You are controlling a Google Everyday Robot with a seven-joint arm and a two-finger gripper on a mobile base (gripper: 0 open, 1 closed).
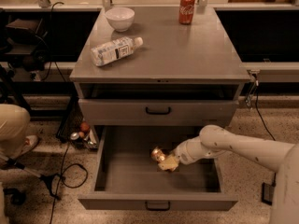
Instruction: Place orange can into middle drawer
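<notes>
Gripper (pixel 165 160) reaches low inside the open middle drawer (pixel 131 178), fingers closed around the orange can (pixel 157 154), holding it just above the drawer floor, apparently ready to release.

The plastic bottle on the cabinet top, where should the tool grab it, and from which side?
Around the labelled middle of the bottle, coming straight down from above and closing across its width: it lies on its side, cap toward the right. The tool is now low in the open middle drawer, by the orange can.
</notes>
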